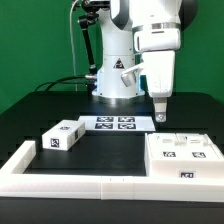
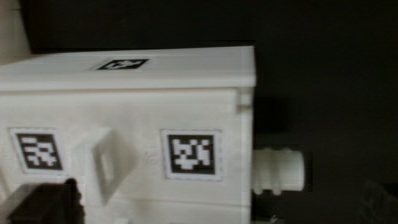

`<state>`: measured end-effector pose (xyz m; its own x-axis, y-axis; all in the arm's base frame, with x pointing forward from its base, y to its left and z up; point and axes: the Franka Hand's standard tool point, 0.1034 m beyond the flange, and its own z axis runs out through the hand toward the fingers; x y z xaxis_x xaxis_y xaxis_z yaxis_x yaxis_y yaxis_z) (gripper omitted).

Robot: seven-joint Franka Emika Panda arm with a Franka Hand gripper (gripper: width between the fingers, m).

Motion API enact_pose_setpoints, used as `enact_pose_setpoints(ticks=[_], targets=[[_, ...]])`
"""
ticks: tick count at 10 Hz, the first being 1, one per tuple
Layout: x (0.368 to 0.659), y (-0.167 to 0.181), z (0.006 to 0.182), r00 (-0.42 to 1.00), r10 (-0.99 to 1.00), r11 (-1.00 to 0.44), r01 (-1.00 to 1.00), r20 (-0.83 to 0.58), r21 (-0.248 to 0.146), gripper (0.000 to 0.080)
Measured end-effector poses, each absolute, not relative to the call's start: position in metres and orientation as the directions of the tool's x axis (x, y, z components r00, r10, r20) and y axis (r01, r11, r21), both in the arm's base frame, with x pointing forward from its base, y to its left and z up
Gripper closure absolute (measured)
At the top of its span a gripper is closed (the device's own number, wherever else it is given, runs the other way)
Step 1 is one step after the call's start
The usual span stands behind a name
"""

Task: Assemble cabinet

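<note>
The cabinet [image 1: 186, 157] is a large white box with black-and-white tags on its top and front, lying at the exterior view's right. In the wrist view the cabinet [image 2: 134, 110] fills the left and middle, with three tags showing and a white ribbed knob [image 2: 276, 172] on its side. My gripper [image 1: 160, 114] hangs just above the cabinet's far left corner, apart from it and holding nothing. In the wrist view my gripper [image 2: 199, 214] stands open; one dark finger [image 2: 43, 205] shows at the edge, the other is lost against the dark table.
A small white tagged block [image 1: 62, 137] lies at the exterior view's left. The marker board [image 1: 113, 123] lies at the robot's base. A long low white border rail [image 1: 70, 181] runs along the front and left of the black table.
</note>
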<state>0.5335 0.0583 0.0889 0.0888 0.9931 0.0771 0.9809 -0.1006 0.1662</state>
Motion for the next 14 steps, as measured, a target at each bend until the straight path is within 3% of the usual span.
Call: enact_pose_setpoints(ticks=[2, 3, 4, 7, 11, 14], targets=[[0.533, 0.059, 0.088, 0.113, 0.990, -0.126, 0.977, 0.086, 0.170, 0.0002], [0.528, 0.058, 0.086, 0.235, 0.964, -0.255, 0.950, 0.127, 0.180, 0.0002], [0.519, 0.061, 0.082, 0.388, 0.908, -0.410, 0.900, 0.159, 0.149, 0.0002], [0.514, 0.069, 0.076, 0.653, 0.730, -0.676, 0.734, 0.204, 0.070, 0.0002], [0.514, 0.073, 0.075, 0.788, 0.575, -0.810, 0.587, 0.220, 0.013, 0.0002], [0.505, 0.082, 0.072, 0.947, 0.254, -0.960, 0.271, 0.198, -0.064, 0.0002]])
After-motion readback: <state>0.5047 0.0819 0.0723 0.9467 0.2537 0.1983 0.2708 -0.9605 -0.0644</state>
